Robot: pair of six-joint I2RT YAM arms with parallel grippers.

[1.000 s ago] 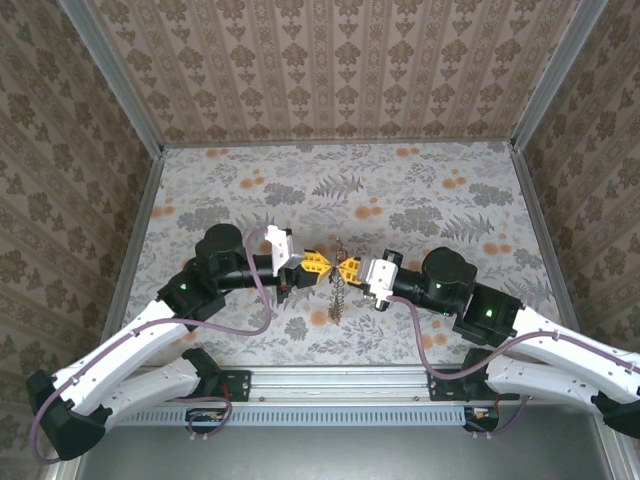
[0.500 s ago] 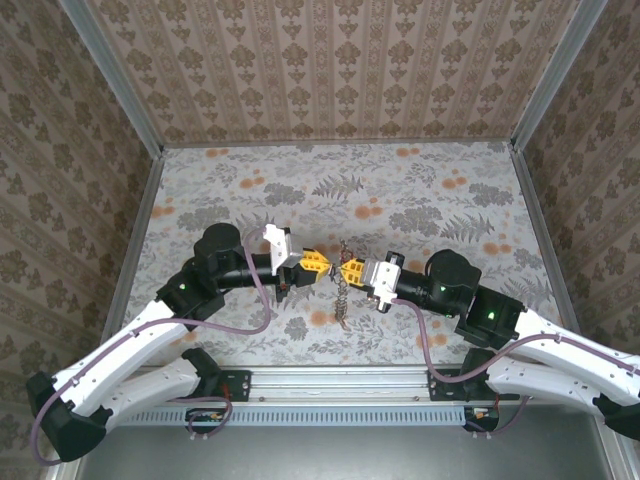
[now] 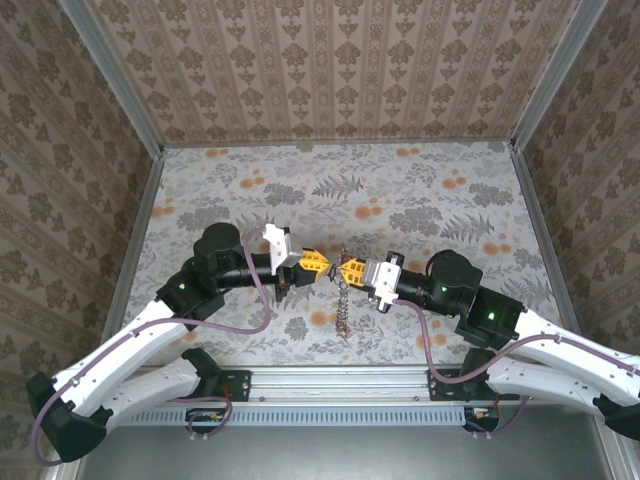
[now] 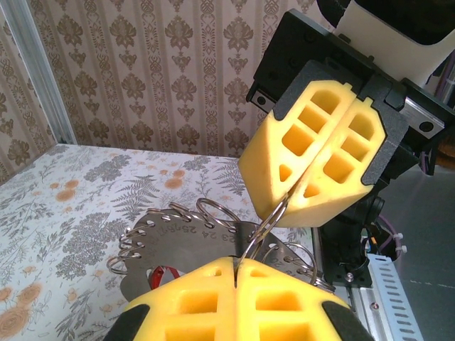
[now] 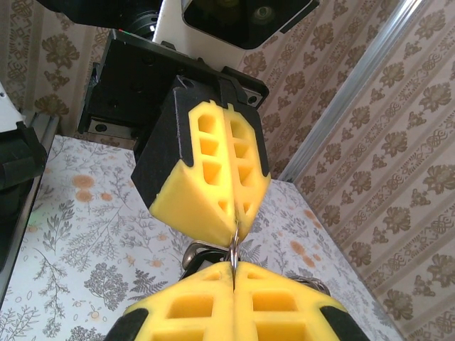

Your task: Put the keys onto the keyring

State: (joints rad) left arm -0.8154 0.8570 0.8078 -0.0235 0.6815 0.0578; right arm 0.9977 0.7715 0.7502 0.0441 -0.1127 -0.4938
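Meeting tip to tip, left yellow-padded pincer [image 3: 321,265] and right pincer [image 3: 348,270] both clamp the thin grey chain-like keyring [image 3: 342,300], likely steadying it for threading

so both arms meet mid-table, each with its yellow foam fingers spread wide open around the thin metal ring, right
Not open. The left wrist view shows the left arm's yellow foam fingers pressed shut on the thin metal ring; the right wrist view shows the right arm's yellow foam fingers shut on it too. The rest holds.
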